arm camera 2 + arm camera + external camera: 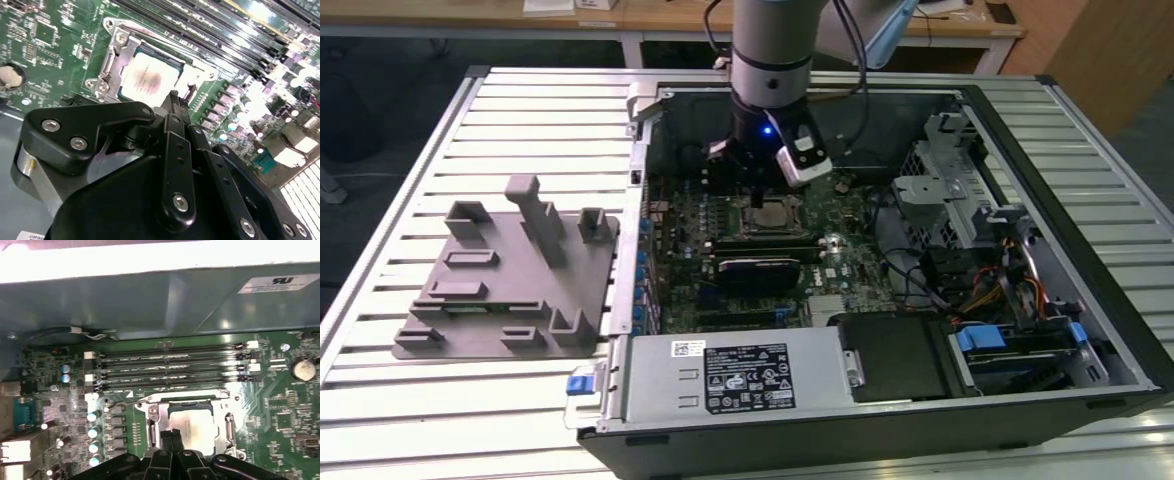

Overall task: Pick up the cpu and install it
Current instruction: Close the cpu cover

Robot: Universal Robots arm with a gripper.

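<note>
across the middle of the exterior view, an open computer case lies on the slatted desk, with a grey fixture plate beside it at the exterior view's left. toward that frame's upper centre the arm hangs over the green motherboard. in both wrist views the tool has its fingers pressed together, gripping nothing, tips by the edge of the cpu, which lies flat in the metal-framed socket.

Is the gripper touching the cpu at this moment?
Cannot tell. In both wrist views the tip of the gripper overlaps the edge of the cpu lying in the socket; neither shows contact or a gap plainly.
</note>
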